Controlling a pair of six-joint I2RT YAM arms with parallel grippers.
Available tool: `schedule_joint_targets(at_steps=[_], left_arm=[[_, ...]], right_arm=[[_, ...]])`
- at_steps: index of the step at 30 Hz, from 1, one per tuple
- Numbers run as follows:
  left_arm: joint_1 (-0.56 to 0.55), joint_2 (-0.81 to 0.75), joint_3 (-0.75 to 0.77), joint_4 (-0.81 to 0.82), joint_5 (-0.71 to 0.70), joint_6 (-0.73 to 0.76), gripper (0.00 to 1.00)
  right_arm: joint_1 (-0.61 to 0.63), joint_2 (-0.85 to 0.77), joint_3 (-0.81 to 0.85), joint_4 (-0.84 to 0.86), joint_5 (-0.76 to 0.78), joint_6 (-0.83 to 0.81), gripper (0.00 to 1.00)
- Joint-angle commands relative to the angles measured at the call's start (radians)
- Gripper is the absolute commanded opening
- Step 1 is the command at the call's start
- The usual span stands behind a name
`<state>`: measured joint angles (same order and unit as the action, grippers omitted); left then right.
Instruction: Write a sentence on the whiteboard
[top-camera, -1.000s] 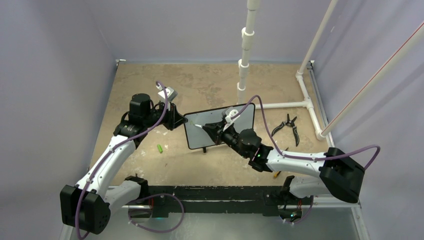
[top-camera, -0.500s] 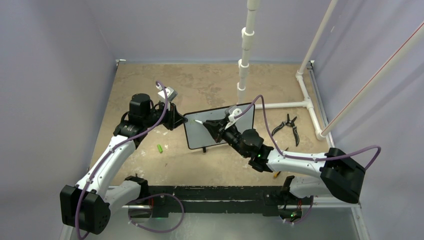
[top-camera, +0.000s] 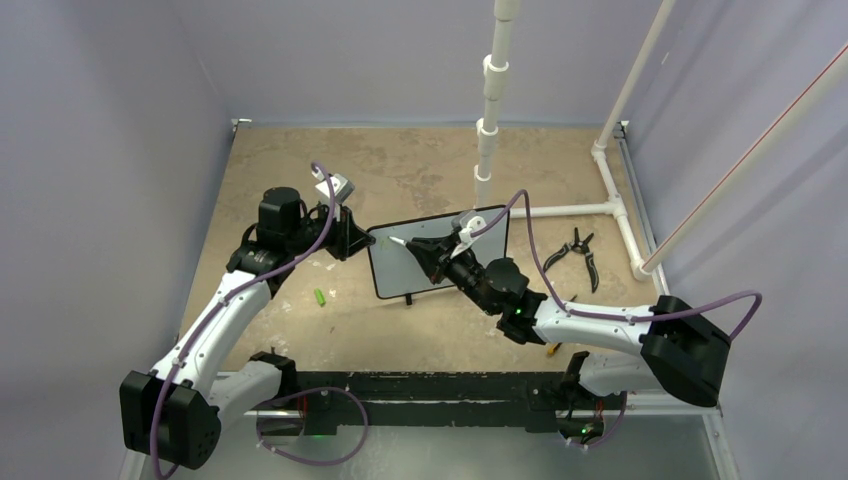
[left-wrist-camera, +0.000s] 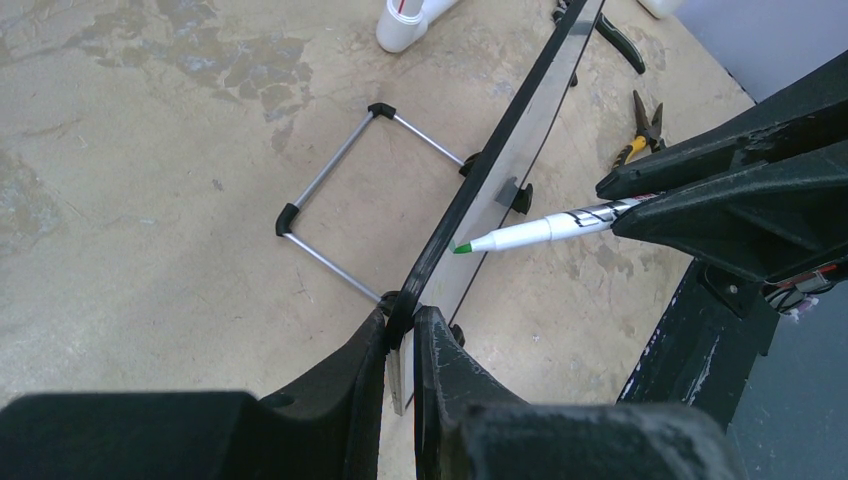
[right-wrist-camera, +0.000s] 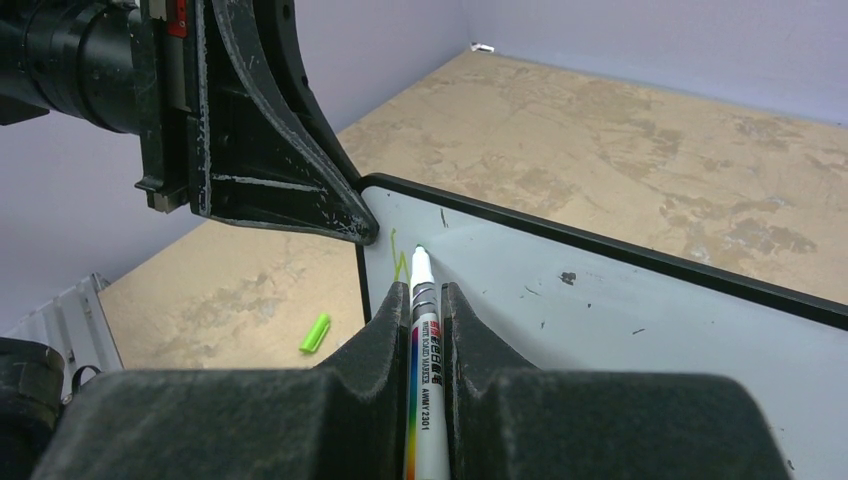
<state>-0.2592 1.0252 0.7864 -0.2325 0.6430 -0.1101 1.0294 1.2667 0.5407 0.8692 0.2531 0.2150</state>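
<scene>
The whiteboard (top-camera: 392, 275) stands tilted on the table, its black frame (left-wrist-camera: 497, 160) edge-on in the left wrist view. My left gripper (top-camera: 360, 241) (left-wrist-camera: 402, 322) is shut on the board's left edge. My right gripper (top-camera: 428, 251) (right-wrist-camera: 418, 292) is shut on a white marker (right-wrist-camera: 424, 400) (left-wrist-camera: 540, 231). The marker's green tip (right-wrist-camera: 421, 251) sits near the board's upper left corner, at or just off the white surface (right-wrist-camera: 620, 320). Of the sentence, only a short faint green stroke (right-wrist-camera: 399, 262) shows by the left frame.
A green marker cap (top-camera: 320, 297) (right-wrist-camera: 315, 333) lies on the table left of the board. Black pliers (top-camera: 578, 250) and yellow-handled pliers (left-wrist-camera: 640, 125) lie to the right. A white pipe post (top-camera: 487, 150) stands behind. The board's wire stand (left-wrist-camera: 335, 205) rests behind it.
My right gripper has shifted the marker slightly up and toward the board's top edge. The left gripper and the board have stayed put.
</scene>
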Motion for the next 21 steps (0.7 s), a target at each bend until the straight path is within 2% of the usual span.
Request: schedule_joint_targets(at_steps=[1,7,16,21], left_arm=[[0.006,-0.027,-0.013,0.037,-0.006,0.016,0.0],[0.006,-0.025,-0.012,0.037,-0.022,0.02,0.0],[0.006,-0.024,-0.01,0.03,-0.049,0.025,0.0],[0.006,-0.024,-0.009,0.027,-0.058,0.027,0.0]], right_arm=[[-0.005,-0.024,0.026,0.059,0.055,-0.033,0.0],[-0.005,-0.028,0.015,0.061,0.037,-0.033,0.0],[-0.003,-0.111,-0.072,0.145,-0.086,0.003,0.0],[-0.003,-0.135,-0.1,0.129,-0.035,0.014,0.0]])
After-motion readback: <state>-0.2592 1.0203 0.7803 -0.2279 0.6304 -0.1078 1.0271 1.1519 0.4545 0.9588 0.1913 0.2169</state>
